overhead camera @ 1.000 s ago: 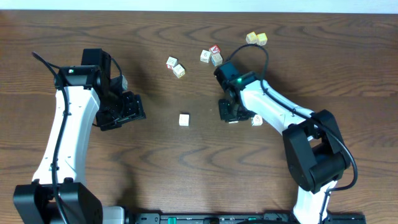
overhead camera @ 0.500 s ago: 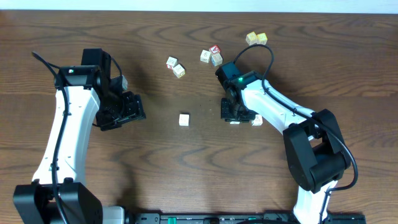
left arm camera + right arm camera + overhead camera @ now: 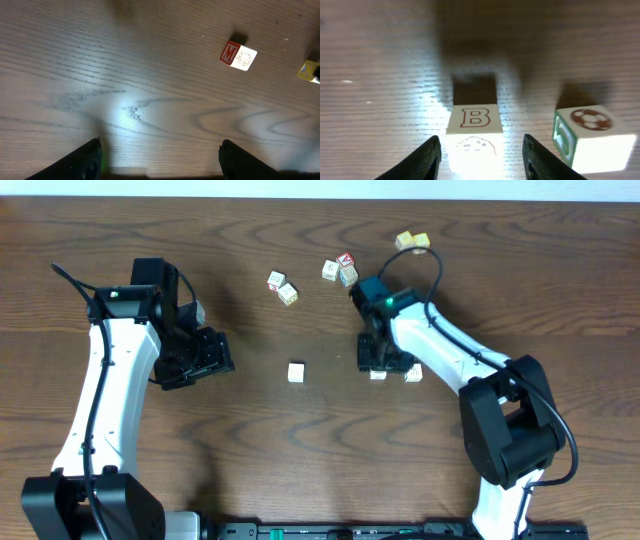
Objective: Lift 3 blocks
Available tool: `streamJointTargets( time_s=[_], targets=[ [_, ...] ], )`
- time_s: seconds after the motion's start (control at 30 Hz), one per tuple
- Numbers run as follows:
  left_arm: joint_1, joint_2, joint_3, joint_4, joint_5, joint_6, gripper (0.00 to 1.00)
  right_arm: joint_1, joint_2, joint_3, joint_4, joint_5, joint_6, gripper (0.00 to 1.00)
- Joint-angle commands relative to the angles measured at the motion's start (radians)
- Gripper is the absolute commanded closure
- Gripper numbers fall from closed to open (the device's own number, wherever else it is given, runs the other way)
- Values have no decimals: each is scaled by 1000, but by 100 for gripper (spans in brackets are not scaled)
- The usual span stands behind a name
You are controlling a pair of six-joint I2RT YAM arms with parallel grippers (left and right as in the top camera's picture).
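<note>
A whitish block (image 3: 474, 131) with a red B on one face sits on the table between the fingers of my right gripper (image 3: 481, 137). The jaws stand open, with a gap on each side of it. From overhead this block (image 3: 378, 374) peeks out below the right gripper (image 3: 378, 363). Just to its right stands a green-edged block (image 3: 590, 136) with a ball picture, seen as a block (image 3: 413, 372) from overhead. A third whitish block (image 3: 296, 372) lies alone to the left; this block (image 3: 239, 54) shows a red M. My left gripper (image 3: 215, 358) is open and holds nothing.
Two blocks (image 3: 282, 286) lie at the back centre. A cluster with a red-topped cube (image 3: 341, 269) sits behind the right arm, and a pale yellow pair (image 3: 412, 242) lies farther back. Another small block (image 3: 200, 310) rests by the left arm.
The right gripper's jaws have widened away from the B block, and that arm has shifted slightly right. The left arm has not moved.
</note>
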Motion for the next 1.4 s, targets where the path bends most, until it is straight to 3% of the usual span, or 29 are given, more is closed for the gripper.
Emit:
streamJointTargets(
  time_s=[0.0, 0.07, 0.17, 0.27, 0.43, 0.73, 0.9, 1.07, 1.17, 1.37],
  targets=[
    [-2, 3, 14, -6, -10, 10, 25, -48, -15, 122, -68, 14, -75, 45],
    [-2, 3, 14, -6, -10, 10, 25, -76, -21, 177, -118, 14, -102, 28],
    [-2, 3, 14, -6, -10, 10, 25, -126, -27, 240, -182, 14, -150, 9],
    [-2, 3, 14, -6, -10, 10, 25, -182, -28, 249, -237, 13, -220, 8],
    [-2, 3, 14, -6, -10, 10, 25, -232, -27, 166, -273, -45, -327, 16],
    [-2, 3, 14, -6, -10, 10, 25, -234, -27, -36, -113, -85, -435, 32],
    [-2, 3, 14, -6, -10, 10, 25, -233, -27, -86, -45, -167, -513, 33],
    [-2, 3, 14, -6, -10, 10, 25, -233, -27, -121, -2, -174, -523, 38],
    [-2, 3, 14, -6, -10, 10, 25, -233, -27, -126, 7, -173, -514, 47],
    [-2, 3, 14, -6, -10, 10, 25, -233, -27, -126, 17, -170, -487, 55]
  ],
)
